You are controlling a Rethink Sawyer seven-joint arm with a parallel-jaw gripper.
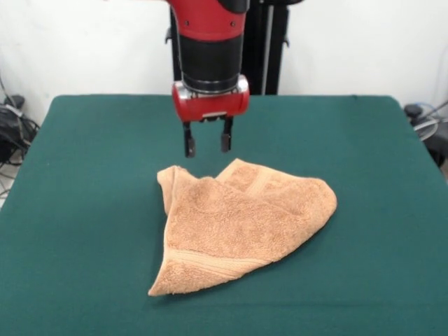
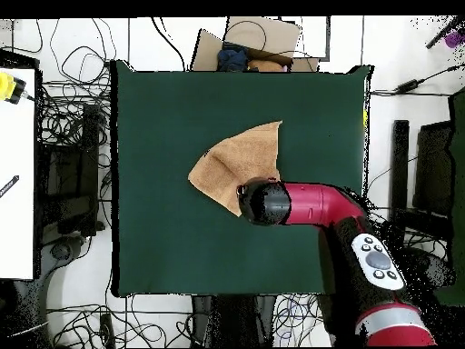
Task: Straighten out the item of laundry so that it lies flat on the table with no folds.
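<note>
In the front view the towel (image 1: pixel 241 227) lies folded over into a rough triangle at the centre of the green table (image 1: pixel 84 210), one point reaching toward the lower left of the frame, while the gripper (image 1: pixel 208 143) hangs just above its upper edge with both fingers spread apart and nothing between them. In the overhead view the towel (image 2: pixel 238 165) sits slightly above the table's (image 2: pixel 173 245) middle, and the red arm (image 2: pixel 313 204) covers its lower right corner, so the gripper itself seems hidden there.

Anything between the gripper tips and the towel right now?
Nothing. In the front view the open gripper hangs just above the towel's far edge, with only bare table behind the gap. Overhead, the arm hides that spot.
</note>
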